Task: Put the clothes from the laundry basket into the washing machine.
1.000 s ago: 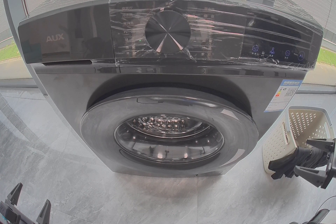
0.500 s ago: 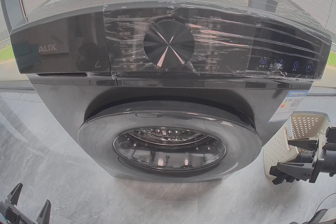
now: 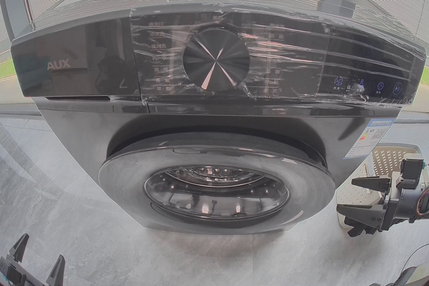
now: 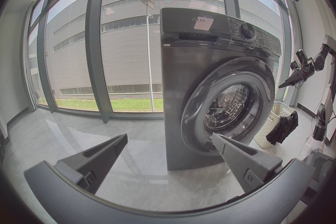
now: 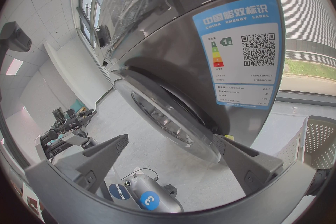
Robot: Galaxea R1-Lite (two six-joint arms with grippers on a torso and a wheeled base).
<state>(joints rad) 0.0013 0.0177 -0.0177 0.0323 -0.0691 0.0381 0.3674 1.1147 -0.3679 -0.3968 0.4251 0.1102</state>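
The grey washing machine (image 3: 214, 121) stands in front of me, its round glass door (image 3: 216, 191) closed. To its right is the white perforated laundry basket (image 3: 393, 157), with dark clothes (image 3: 357, 228) draped over its near rim. My right gripper (image 3: 346, 194) hangs open and empty beside the door's right edge, just above those clothes, pointing at the machine. Through the right wrist view, its fingers (image 5: 105, 158) frame the door rim (image 5: 168, 123) and the floor. My left gripper (image 3: 39, 252) sits open low at the left, far from the machine (image 4: 217, 95).
Grey tiled floor (image 3: 89, 229) spreads in front of and left of the machine. Tall windows (image 4: 122, 42) stand behind it. Clear film wraps the control panel and its dial (image 3: 216, 60). From the left wrist, the basket (image 4: 274, 119) and dark clothes (image 4: 283, 126) lie past the machine.
The head camera has drawn closer to the machine. My right gripper has come down slightly near the dark clothes at the basket and turned toward the machine's door, still open. The left gripper has stayed put.
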